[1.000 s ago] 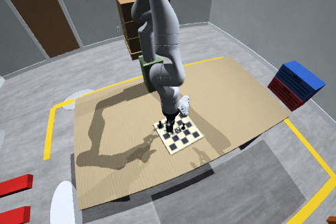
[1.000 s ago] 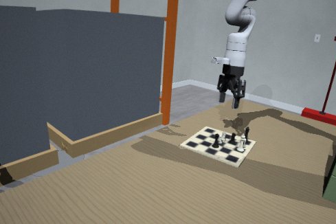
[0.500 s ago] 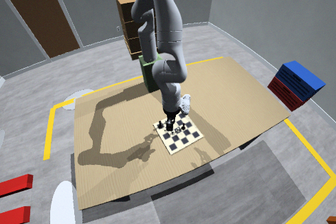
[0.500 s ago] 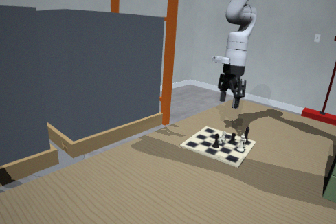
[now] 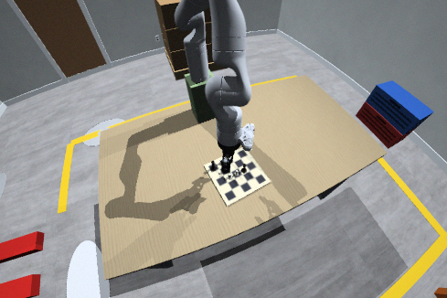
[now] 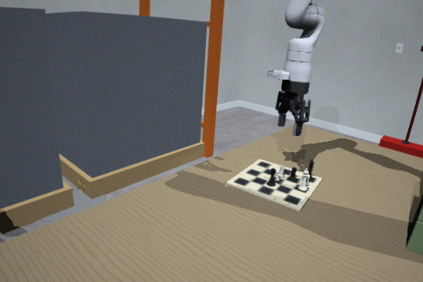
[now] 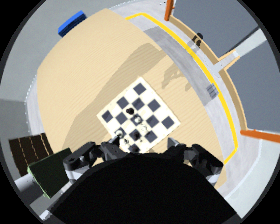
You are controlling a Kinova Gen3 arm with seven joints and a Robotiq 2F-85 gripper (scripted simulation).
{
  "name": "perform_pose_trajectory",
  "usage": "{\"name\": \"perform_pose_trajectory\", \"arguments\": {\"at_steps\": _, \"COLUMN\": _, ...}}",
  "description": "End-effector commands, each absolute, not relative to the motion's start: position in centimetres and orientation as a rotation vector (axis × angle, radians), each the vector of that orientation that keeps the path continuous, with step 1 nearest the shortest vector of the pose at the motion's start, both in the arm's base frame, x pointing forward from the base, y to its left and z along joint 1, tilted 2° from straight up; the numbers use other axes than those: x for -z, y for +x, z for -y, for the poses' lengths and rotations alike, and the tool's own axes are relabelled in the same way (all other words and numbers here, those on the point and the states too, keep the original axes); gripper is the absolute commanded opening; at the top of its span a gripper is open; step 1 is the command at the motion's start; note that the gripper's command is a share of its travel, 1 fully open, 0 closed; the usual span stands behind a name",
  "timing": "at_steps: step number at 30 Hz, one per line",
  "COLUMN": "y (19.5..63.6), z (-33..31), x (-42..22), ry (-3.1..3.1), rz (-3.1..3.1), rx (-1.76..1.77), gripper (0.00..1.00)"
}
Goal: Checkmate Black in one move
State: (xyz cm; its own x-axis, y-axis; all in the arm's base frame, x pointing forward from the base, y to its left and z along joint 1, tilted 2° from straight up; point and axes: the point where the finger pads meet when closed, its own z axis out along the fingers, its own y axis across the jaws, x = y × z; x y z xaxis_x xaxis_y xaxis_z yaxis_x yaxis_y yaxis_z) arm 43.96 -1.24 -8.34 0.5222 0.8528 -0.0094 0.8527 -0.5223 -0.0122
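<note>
A small square chessboard (image 6: 263, 185) of cream and dark squares lies flat on a tan wood-grain table (image 6: 159, 242), carrying a few black and white pieces (image 6: 304, 180) too small to identify. High above it hangs the black gripper (image 6: 292, 123), fingers spread wide, holding nothing. Grey walls and floor surround them.

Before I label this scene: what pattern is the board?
The board is a cream-and-dark checkerboard with a cream border, clearest in the wrist view.
</note>
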Motion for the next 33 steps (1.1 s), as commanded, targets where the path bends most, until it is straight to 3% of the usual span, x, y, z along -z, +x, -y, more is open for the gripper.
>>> {"name": "perform_pose_trajectory", "arguments": {"at_steps": 1, "y": 43.92, "z": 0.99, "x": 8.12, "ry": -2.737, "rz": 1.54, "rx": -0.021, "gripper": 1.0}}
{"name": "perform_pose_trajectory", "arguments": {"at_steps": 33, "y": 43.54, "z": 0.89, "x": 7.65, "ry": -2.784, "rz": 1.517, "rx": -0.02, "gripper": 1.0}}
